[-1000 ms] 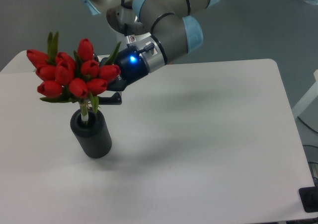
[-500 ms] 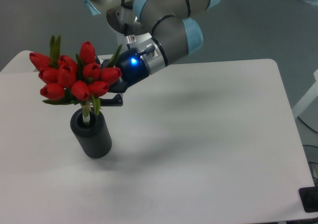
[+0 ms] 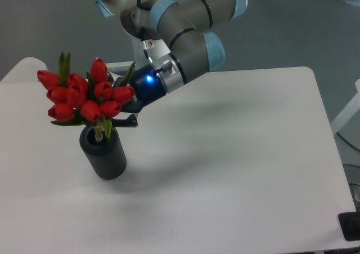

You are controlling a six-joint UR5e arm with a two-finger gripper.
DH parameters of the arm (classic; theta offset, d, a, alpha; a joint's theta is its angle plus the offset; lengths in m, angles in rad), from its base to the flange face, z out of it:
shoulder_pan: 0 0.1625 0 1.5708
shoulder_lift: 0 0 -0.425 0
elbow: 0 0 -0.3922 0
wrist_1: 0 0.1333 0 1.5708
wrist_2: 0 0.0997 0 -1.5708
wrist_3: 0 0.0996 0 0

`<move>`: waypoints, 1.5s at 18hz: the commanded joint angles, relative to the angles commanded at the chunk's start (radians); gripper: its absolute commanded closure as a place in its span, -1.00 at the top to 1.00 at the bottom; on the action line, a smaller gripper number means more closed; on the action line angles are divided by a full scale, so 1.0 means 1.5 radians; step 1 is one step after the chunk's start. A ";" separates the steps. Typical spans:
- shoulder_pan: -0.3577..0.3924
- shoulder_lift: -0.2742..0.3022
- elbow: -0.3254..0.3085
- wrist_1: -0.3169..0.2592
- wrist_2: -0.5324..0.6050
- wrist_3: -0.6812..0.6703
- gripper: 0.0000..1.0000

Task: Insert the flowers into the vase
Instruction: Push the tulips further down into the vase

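The flowers (image 3: 84, 93) are a bunch of red tulip buds with green leaves, standing just above the vase (image 3: 103, 153), their stems reaching down into its round mouth. The vase is a dark ribbed cylinder, upright on the white table at the left. My gripper (image 3: 121, 112) reaches in from the right, level with the buds; the bunch hides most of it. One dark finger (image 3: 125, 121) shows below the buds, just above the vase rim. Whether the fingers clasp the stems is hidden.
The white table (image 3: 225, 164) stretches right and forward of the vase. The arm's grey and light-blue links (image 3: 185, 34) hang over the table's back edge. A dark object (image 3: 351, 226) sits at the table's front right corner.
The bunch has sunk lower, so the buds sit closer to the vase rim and less stem shows. The gripper has come down and slightly left with it.
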State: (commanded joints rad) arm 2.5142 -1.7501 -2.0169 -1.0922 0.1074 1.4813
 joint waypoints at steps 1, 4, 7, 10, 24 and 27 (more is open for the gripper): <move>0.001 -0.004 -0.006 0.006 0.000 0.010 -0.62; 0.000 -0.011 -0.013 0.010 0.001 0.021 -0.59; -0.009 -0.026 -0.012 0.025 0.005 0.021 -0.47; -0.010 -0.031 -0.012 0.024 0.009 0.021 0.17; -0.009 -0.048 -0.008 0.028 0.010 0.024 0.46; -0.003 -0.050 -0.008 0.028 0.036 0.025 0.47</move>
State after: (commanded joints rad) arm 2.5096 -1.8254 -2.0295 -1.0508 0.1609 1.5186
